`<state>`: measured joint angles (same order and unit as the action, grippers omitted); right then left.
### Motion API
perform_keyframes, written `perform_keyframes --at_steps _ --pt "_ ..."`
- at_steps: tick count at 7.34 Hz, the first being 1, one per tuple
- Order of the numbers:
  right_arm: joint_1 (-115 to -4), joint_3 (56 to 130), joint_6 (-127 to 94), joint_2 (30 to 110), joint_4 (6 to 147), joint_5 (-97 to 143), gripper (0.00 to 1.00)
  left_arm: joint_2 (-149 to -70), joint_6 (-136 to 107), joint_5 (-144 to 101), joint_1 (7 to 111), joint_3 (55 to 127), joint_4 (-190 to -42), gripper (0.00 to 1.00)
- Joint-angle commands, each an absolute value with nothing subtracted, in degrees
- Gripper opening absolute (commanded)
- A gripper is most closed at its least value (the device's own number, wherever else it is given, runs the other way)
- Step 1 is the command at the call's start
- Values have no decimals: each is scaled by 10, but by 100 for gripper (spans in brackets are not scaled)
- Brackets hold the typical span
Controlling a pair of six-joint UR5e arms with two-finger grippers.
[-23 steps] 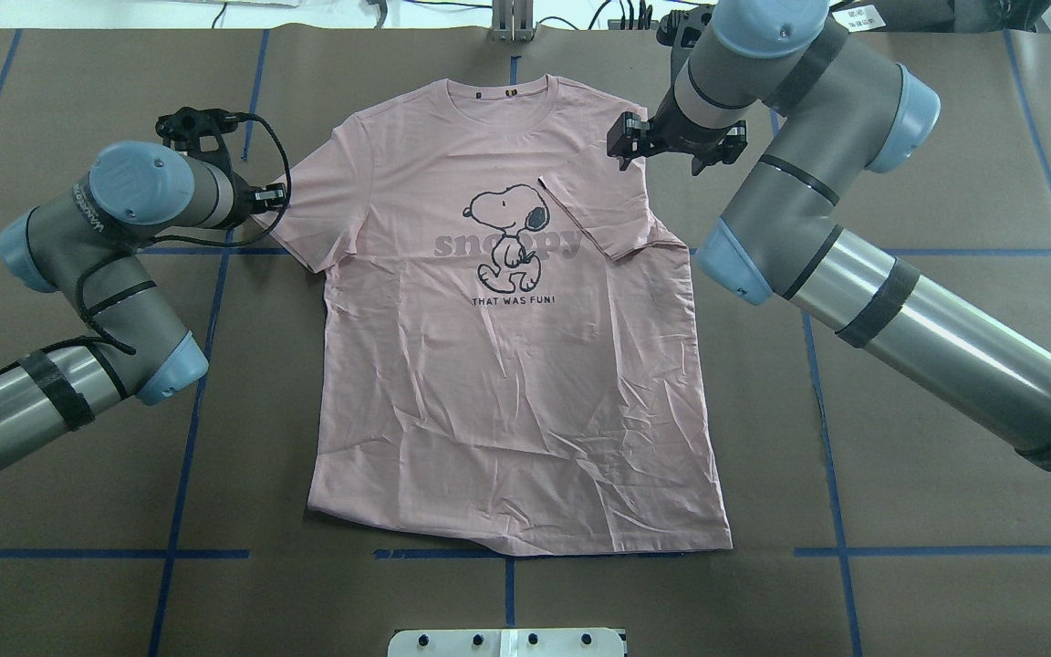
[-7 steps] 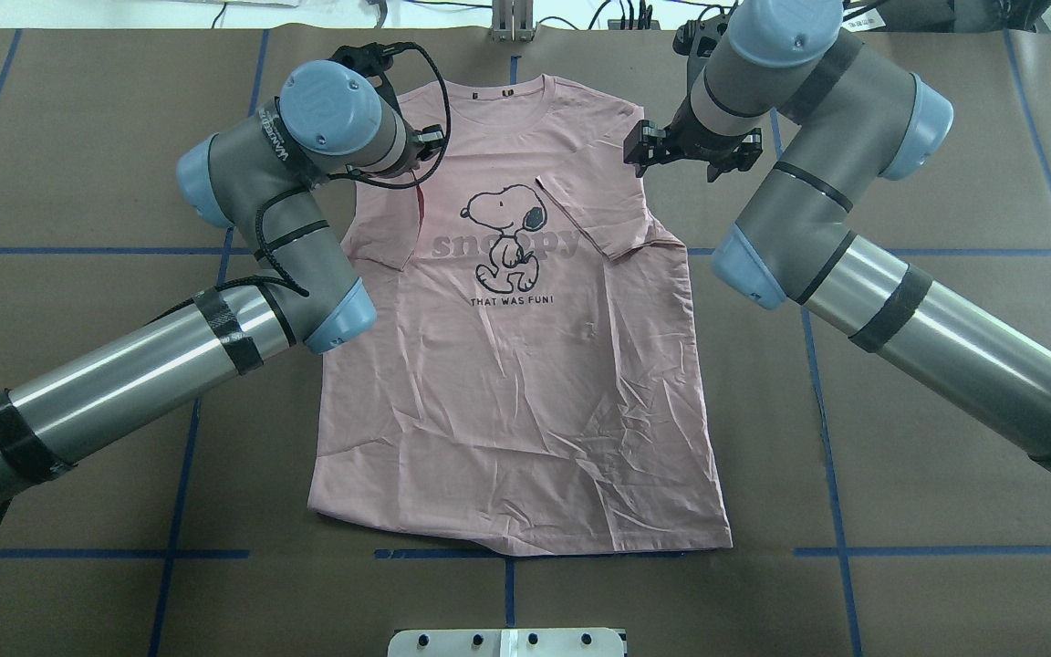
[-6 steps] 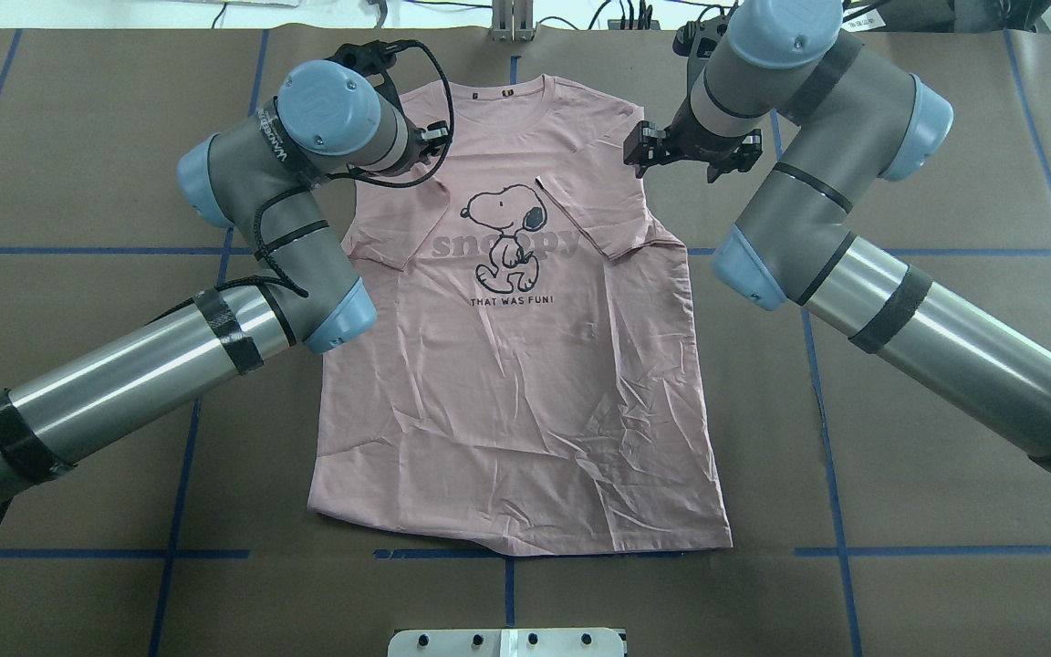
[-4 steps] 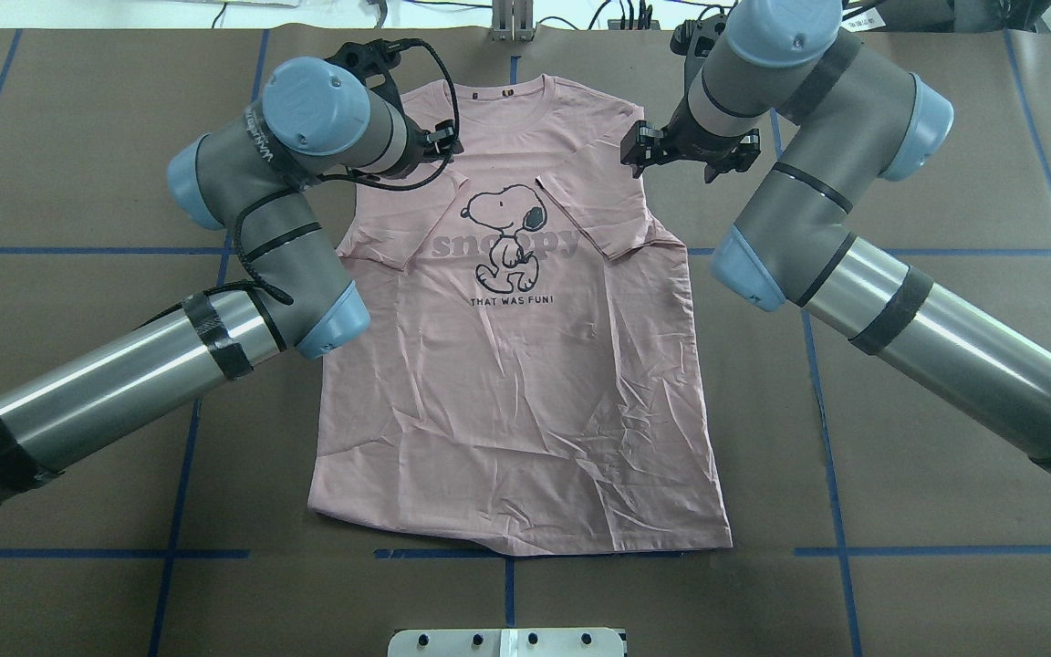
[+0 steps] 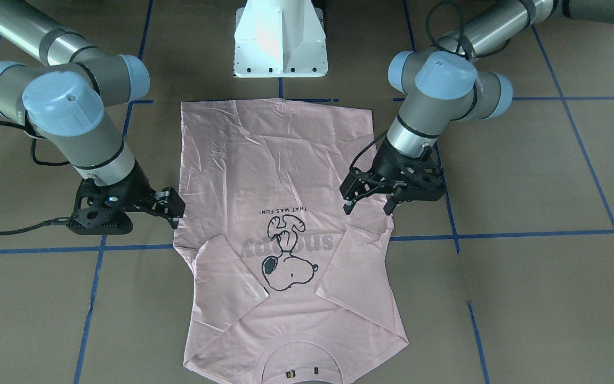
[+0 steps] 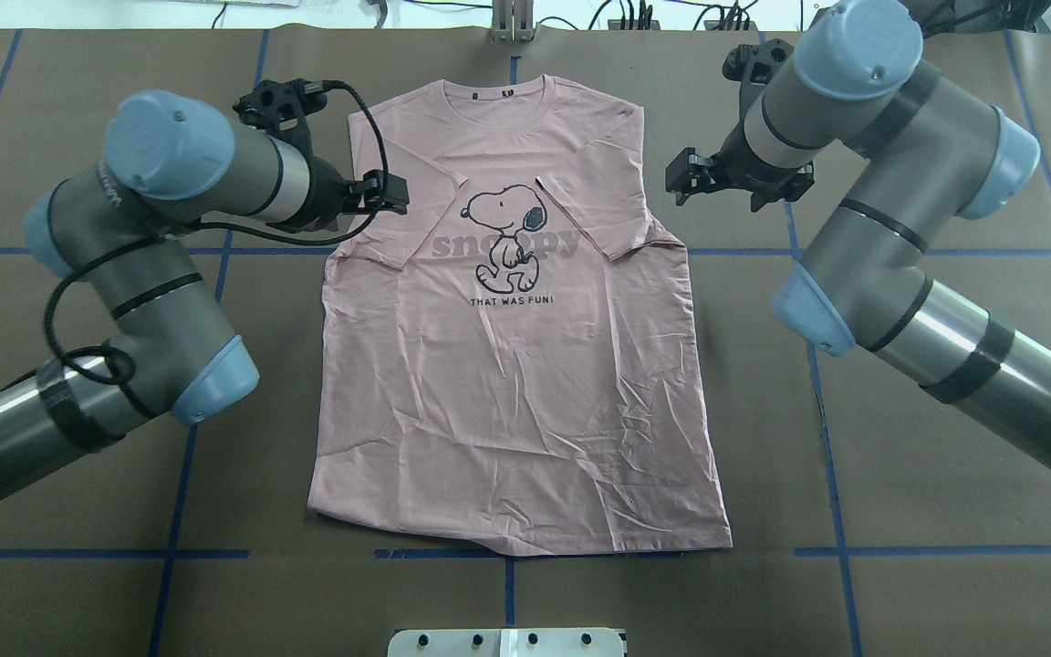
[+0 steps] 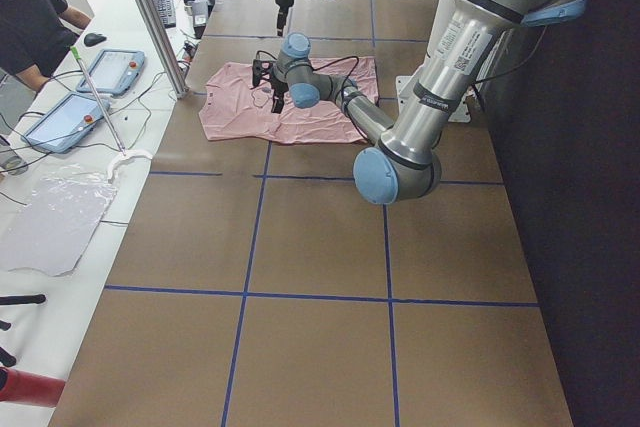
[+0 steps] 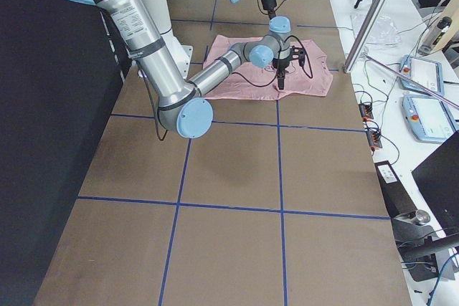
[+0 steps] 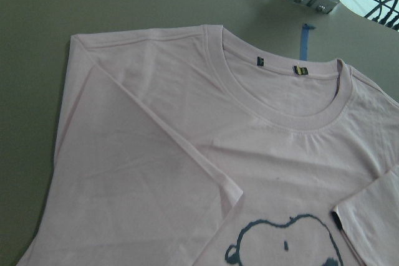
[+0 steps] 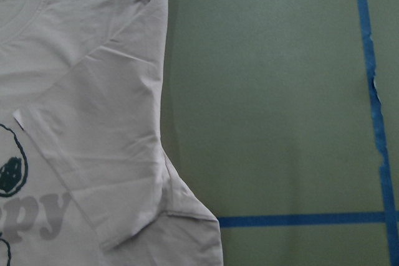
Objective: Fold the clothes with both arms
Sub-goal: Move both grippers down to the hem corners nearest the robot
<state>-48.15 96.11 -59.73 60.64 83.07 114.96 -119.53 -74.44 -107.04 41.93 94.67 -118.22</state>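
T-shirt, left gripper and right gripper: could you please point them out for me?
T-shirt (image 6: 507, 392), overhead view, lower front.
left gripper (image 5: 367, 209), front-facing view, between fingertips.
right gripper (image 6: 717, 196), overhead view, between fingertips.

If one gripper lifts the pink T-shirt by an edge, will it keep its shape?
The pale pink short-sleeved T-shirt is probably floppy: its creased body lies flat, and it would likely drape from the held edge. It looks thin, so likely light. Pushed, it may bunch on the brown table cover rather than slide whole.

The T-shirt (image 6: 516, 383) lies mid-frame on the surface (image 6: 900, 547), collar toward the top. The left hand (image 6: 389, 193) is over its upper-left edge, the right hand (image 6: 685, 175) just beside its upper-right edge.
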Motion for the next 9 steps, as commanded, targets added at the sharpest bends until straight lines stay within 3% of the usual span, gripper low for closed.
perform_keyframes --at_steps 1,3,5,9 --pt "-449 1088 -607 701 889 1150 100 -1131 -737 -1073 411 1074 -1076 100" --pt "-386 1127 -660 749 883 1123 100 -1075 -738 -1072 388 1141 -1076 100" --pt "-298 1143 -784 793 787 1054 100 -1074 -745 -1069 388 1156 -1075 100" --pt "-172 1141 -873 797 780 957 100 -1080 -745 -1041 387 1155 -1074 100"
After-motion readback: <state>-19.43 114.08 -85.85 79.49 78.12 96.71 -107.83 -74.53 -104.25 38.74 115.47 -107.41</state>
